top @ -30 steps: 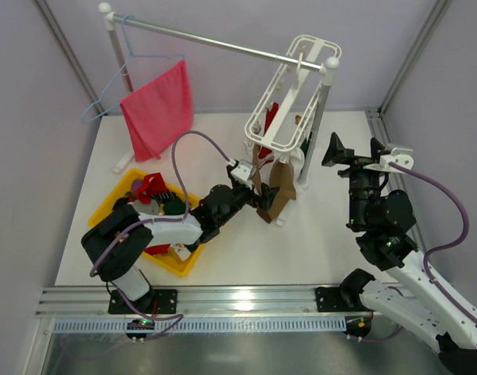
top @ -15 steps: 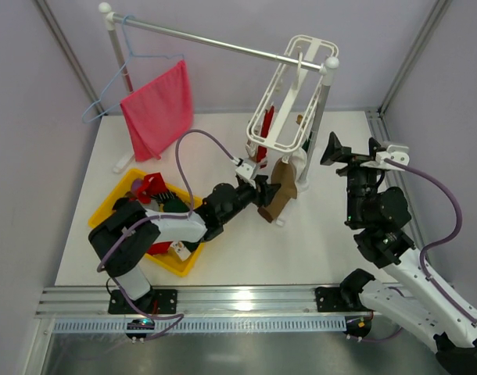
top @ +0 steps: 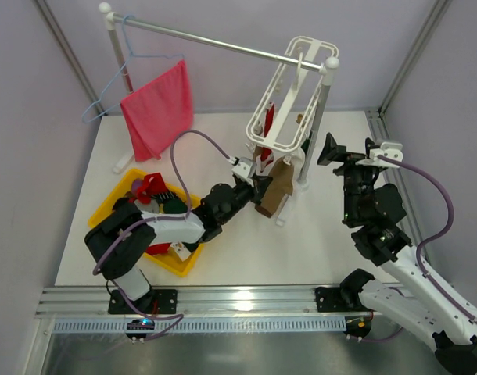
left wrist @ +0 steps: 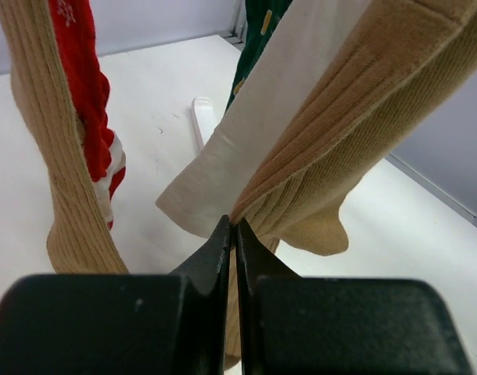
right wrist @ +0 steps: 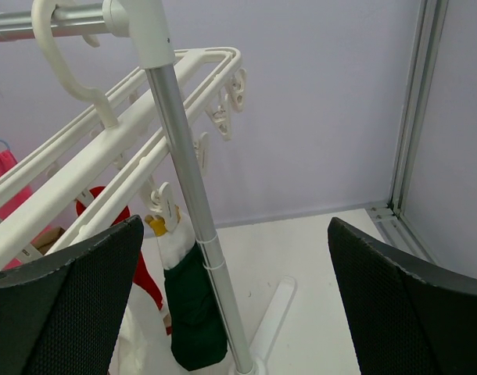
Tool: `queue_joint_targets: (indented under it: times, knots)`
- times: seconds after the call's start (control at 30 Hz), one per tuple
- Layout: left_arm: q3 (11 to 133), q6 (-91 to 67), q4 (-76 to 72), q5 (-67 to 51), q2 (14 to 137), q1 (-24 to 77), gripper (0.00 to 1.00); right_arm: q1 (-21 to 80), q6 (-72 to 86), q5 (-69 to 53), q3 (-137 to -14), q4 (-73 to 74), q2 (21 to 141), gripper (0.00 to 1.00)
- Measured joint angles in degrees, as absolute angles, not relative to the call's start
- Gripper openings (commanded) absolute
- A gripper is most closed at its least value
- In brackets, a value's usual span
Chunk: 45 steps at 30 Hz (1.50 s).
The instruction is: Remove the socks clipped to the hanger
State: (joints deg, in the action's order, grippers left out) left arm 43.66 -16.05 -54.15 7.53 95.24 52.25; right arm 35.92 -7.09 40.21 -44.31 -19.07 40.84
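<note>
Bright, even, diffuse light fills all views; the white table [top: 317, 234] carries only faint, soft shadows. The metal strip [top: 223, 344] along the table's near edge shows mild glare. Close-up jaws look soft, unfocused.

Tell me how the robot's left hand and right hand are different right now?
The left hand is pinched shut; the right hand is wide open. The left hand grips the tan sock; the right hand holds nothing. Both hands are black and close to the white hanger.
</note>
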Motion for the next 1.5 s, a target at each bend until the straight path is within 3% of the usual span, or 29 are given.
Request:
queue_joint_targets:
  times: [0.3, 0.6, 1.17, 1.5]
  knots:
    - [40.8, -14.5, -53.6, 12.8, 90.8, 52.8, 0.00, 35.9, -6.9, 40.1, -44.0, -18.8, 40.1, 1.00]
    - [35.0, -11.9, -47.7, 18.5, 77.7, 53.8, 0.00, 35.9, -5.3, 36.1, -44.0, -17.7, 40.5, 1.00]
    - [34.6, -11.6, -30.9, 9.2, 67.0, 54.0, 0.00, 35.9, -9.4, 0.8, -40.8, -15.4, 34.9, 1.00]
    - [34.6, -11.6, -28.8, 7.4, 63.0, 54.0, 0.00, 35.9, -12.4, -9.2, -42.9, -9.1, 40.4, 1.00]
